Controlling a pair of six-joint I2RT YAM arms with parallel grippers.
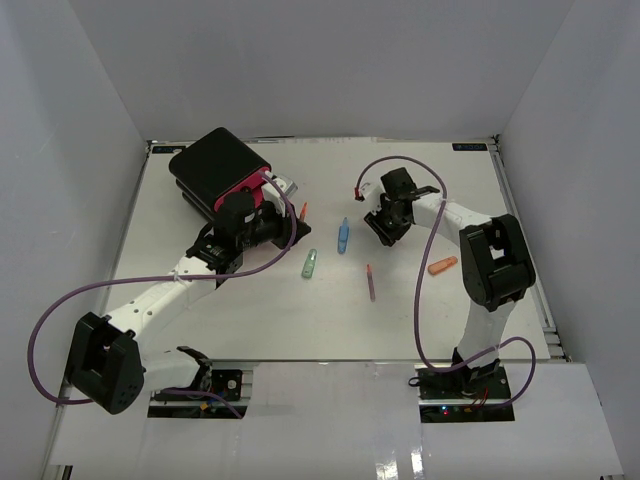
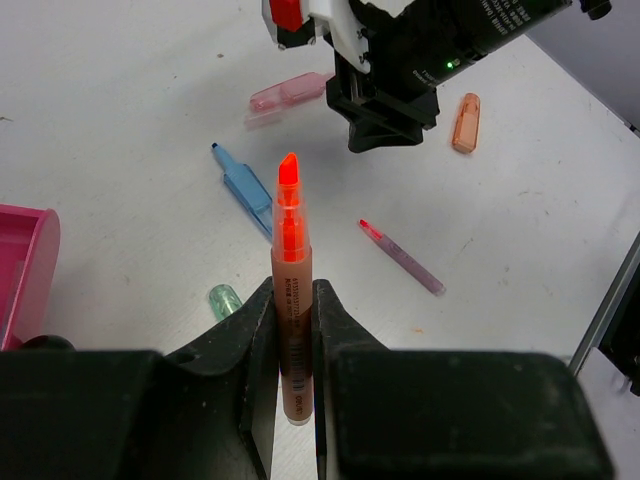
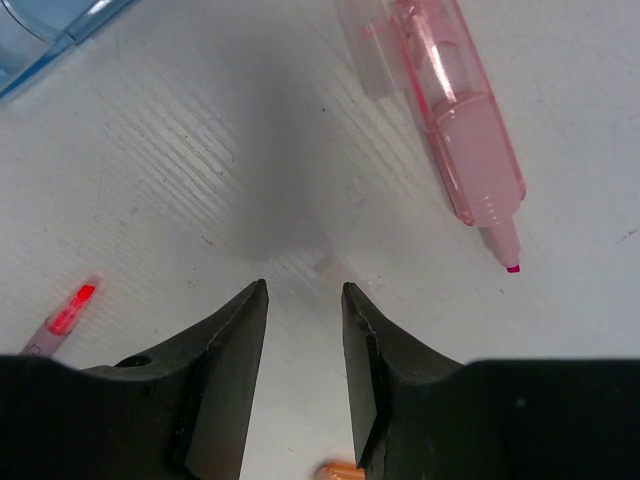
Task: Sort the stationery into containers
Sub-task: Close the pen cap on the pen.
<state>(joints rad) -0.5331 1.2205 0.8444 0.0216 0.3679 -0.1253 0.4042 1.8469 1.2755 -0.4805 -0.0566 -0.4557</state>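
My left gripper (image 2: 292, 284) is shut on an uncapped orange highlighter (image 2: 289, 235), tip pointing away, just right of the black drawer box (image 1: 215, 165). One pink drawer edge (image 2: 22, 270) shows in the left wrist view. My right gripper (image 3: 305, 287) is open and empty, low over the table, with a pink highlighter (image 3: 460, 130) lying just ahead and to the right of its jaws. On the table lie a blue pen (image 1: 343, 236), a green piece (image 1: 310, 264), a purple pen (image 1: 371, 283) and an orange cap (image 1: 443, 265).
White walls close in the table on three sides. Purple cables loop from both arms. The right arm (image 1: 490, 255) stands over the table's right side, close to the orange cap. The left gripper (image 1: 285, 228) and the right gripper (image 1: 385, 225) are well over a hand's width apart.
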